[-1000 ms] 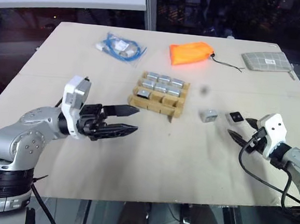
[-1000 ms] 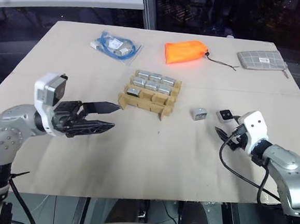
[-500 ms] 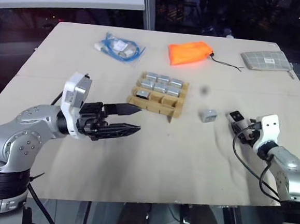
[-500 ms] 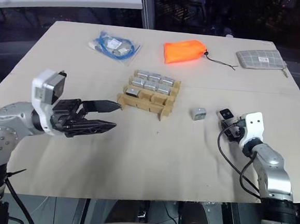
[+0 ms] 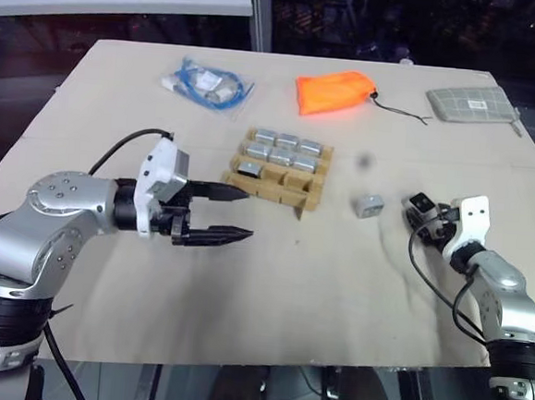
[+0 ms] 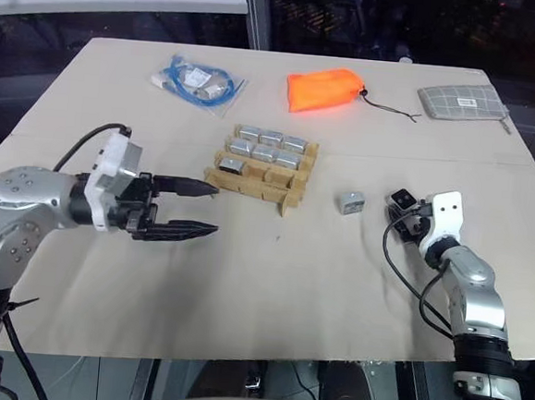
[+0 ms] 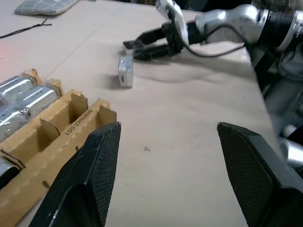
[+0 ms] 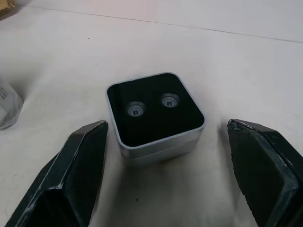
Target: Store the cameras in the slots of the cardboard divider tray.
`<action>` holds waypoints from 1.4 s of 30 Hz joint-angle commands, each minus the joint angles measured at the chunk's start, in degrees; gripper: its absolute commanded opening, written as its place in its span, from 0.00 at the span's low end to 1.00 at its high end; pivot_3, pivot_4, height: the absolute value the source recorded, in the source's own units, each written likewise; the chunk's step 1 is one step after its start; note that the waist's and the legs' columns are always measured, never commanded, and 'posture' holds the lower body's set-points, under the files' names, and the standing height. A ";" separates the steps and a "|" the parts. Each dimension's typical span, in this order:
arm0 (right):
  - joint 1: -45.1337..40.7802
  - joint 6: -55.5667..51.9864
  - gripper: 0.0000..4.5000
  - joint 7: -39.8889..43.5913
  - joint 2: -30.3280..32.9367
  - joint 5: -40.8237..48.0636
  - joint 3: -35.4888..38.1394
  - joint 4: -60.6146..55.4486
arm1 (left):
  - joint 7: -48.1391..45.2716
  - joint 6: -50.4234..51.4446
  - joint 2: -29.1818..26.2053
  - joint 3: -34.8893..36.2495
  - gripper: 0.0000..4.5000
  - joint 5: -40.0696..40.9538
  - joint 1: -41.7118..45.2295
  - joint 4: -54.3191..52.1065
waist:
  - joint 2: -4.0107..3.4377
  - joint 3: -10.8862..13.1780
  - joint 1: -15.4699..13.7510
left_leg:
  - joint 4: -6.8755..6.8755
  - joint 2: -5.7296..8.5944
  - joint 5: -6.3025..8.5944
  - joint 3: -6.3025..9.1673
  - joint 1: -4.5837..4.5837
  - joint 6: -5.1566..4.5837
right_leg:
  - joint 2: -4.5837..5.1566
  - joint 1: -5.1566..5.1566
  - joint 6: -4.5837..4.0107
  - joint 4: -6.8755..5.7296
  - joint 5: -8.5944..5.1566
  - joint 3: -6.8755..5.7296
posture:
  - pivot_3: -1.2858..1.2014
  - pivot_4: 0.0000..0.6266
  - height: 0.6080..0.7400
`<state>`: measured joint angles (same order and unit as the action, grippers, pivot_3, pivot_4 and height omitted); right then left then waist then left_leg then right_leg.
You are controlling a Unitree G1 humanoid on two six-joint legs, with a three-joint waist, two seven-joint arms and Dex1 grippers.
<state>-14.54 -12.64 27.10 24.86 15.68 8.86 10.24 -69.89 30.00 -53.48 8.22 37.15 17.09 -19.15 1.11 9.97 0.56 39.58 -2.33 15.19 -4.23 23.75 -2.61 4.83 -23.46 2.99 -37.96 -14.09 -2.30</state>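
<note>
Right wrist view puts the right gripper (image 8: 165, 182) low over the table (image 5: 335, 289) with its jaws spread wide and empty, a black-faced camera (image 8: 154, 113) with two small lenses lying between and just past the fingertips, touching neither. Left of that, the left gripper (image 5: 234, 214) hovers with its jaws parted and nothing in them, tips just short of the cardboard divider tray (image 5: 273, 187). A loose silver camera (image 5: 370, 205) lies between tray and right gripper, silver-grey cameras (image 5: 287, 150) fill the tray's far slots, and an orange pouch (image 5: 333, 91) sits farther back.
</note>
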 commanded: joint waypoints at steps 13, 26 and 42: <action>-1.55 3.88 0.59 4.91 1.90 -0.44 1.08 1.39 | -1.82 -3.87 -0.79 -0.17 0.76 -3.68 0.20 2.40 | 0.00 0.00 0.10 | -0.18 0.01 0.00 -0.06 0.00 0.01 | 0.02 -0.09 0.00 0.04 0.00 0.04 | 0.52 0.24 1.00; -0.92 4.71 0.41 4.49 2.13 -1.50 1.38 0.33 | -2.66 -3.66 -0.17 -1.22 0.76 -4.31 0.73 3.60 | 0.00 0.00 0.10 | -0.19 0.01 -0.01 -0.05 0.00 0.01 | 0.02 -0.09 0.00 0.04 0.00 0.04 | 0.52 0.24 1.00; 3.03 6.73 0.41 9.24 4.31 -0.75 -2.28 -21.53 | 4.10 2.33 11.15 -4.85 0.76 0.45 7.15 6.00 | -0.01 0.01 -0.04 | -0.18 0.03 -0.01 -0.03 0.03 0.01 | 0.05 -0.09 0.02 0.04 0.00 0.03 | 0.52 0.24 1.00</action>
<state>-11.43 -6.71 35.40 28.34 15.22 7.37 -6.56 -67.87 31.41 -43.38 3.65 35.75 23.16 -11.72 1.10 9.98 0.51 39.41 -2.30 15.19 -4.26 23.78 -2.60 4.88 -23.55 3.01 -37.92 -14.09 -2.27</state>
